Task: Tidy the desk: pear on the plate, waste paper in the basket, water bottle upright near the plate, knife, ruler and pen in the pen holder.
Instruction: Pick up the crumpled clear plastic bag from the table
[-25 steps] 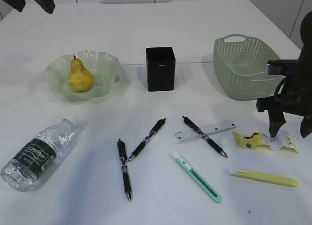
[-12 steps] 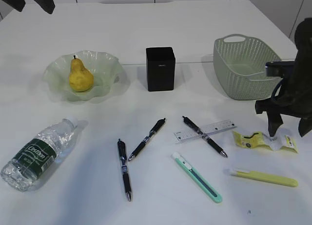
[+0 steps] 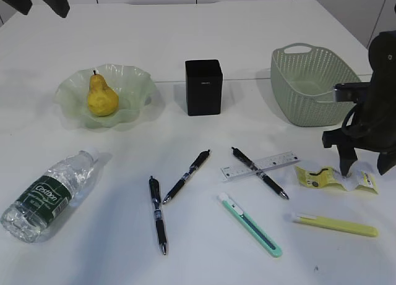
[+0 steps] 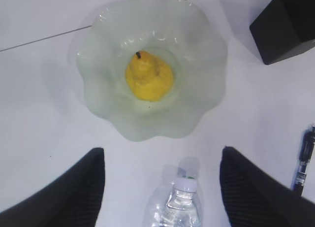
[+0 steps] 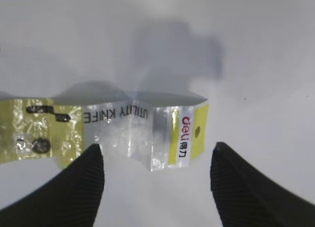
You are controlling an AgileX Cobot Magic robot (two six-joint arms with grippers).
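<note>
Clearly the waste-paper step is in hand: the right gripper (image 3: 365, 169) is hanging at the right edge of the exterior frame directly over the waste paper (image 3: 336, 177), its jaws standing wide apart and holding nothing. In the right wrist view the two dark fingers (image 5: 74, 187) are sitting at the lower corners, with the waste paper (image 5: 118, 131) lying flat on the white surface (image 3: 204, 25) between and just above them. The next move, as I judge it, is calling for a straight descent so the jaws straddle the crumpled strip, a pinch, then a carry to the basket (image 3: 309, 84) standing at the upper right.

The left gripper (image 4: 162, 187) is hovering high at the upper left, jaws likewise wide open and empty, looking down on the plate (image 4: 197, 89).

Counting what is showing: one pear (image 3: 101, 95), already sitting on the one plate (image 3: 136, 87) at the upper left; one water bottle (image 3: 49, 195) lying on its side at the lower left; one pen holder (image 3: 203, 87) at the upper centre; three black pens (image 3: 158, 214) in the lower middle, one of them crossing the single ruler (image 3: 272, 164); two knives, a green knife (image 3: 250, 224) and a yellow knife (image 3: 335, 224) at the lower right; one basket; one strip of waste paper.
</note>
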